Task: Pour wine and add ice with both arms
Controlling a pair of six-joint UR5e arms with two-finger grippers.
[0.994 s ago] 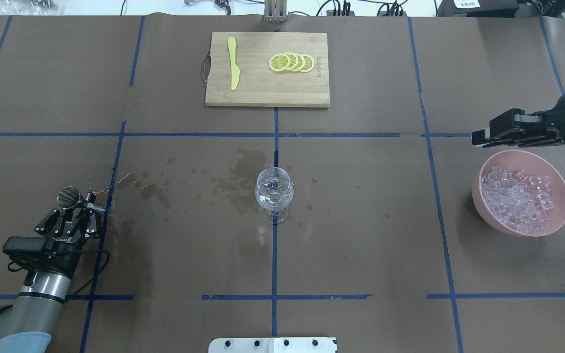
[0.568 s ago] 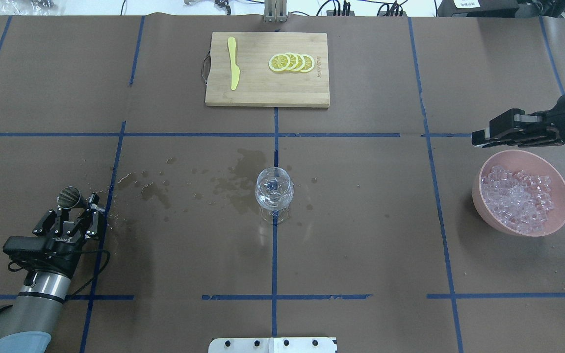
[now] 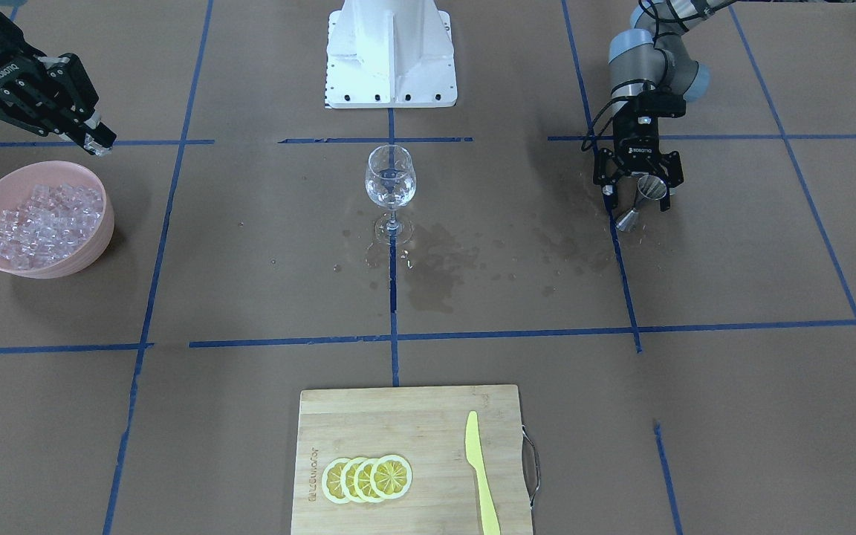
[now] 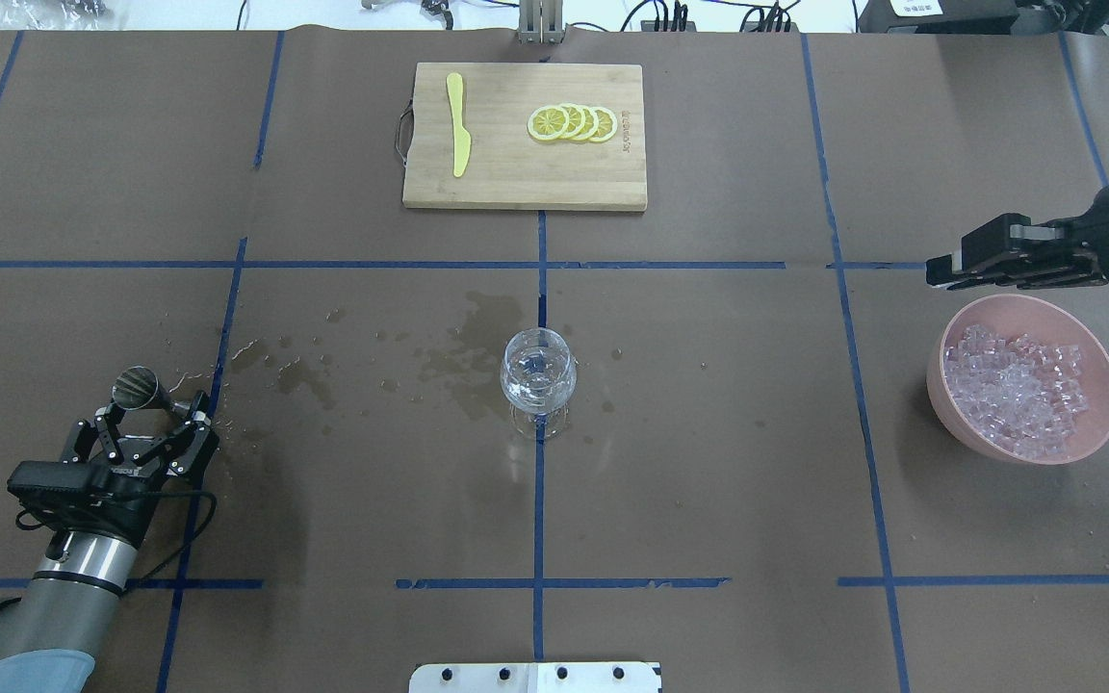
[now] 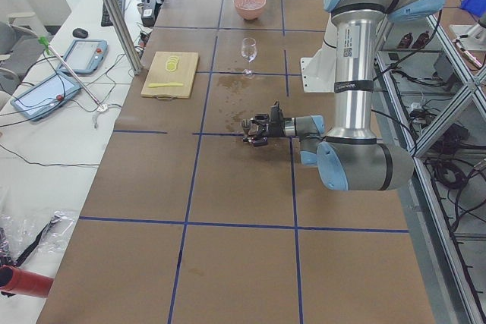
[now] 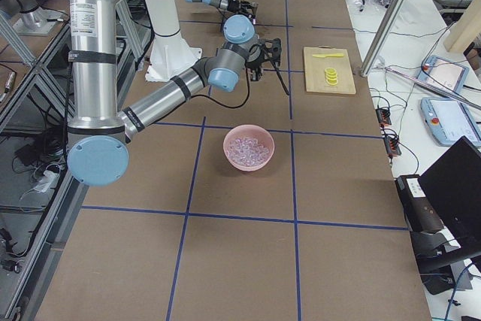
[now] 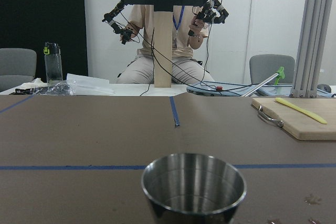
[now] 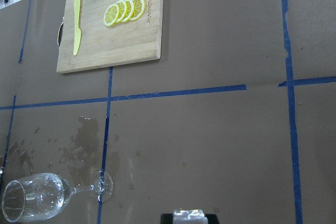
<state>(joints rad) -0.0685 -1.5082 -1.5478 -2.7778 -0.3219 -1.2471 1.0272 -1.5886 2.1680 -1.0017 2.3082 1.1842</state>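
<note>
The glass is positioned at frame centre, the cutting board above it, the bowl containing ice at far right.

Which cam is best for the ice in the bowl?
Overhead: looks into the bowl, ice cubes distinct. Front-facing nearly as good, more oblique. Exterior right small, exterior left tiny. Right wrist catches only one cube at its bottom edge; left wrist none.
</note>
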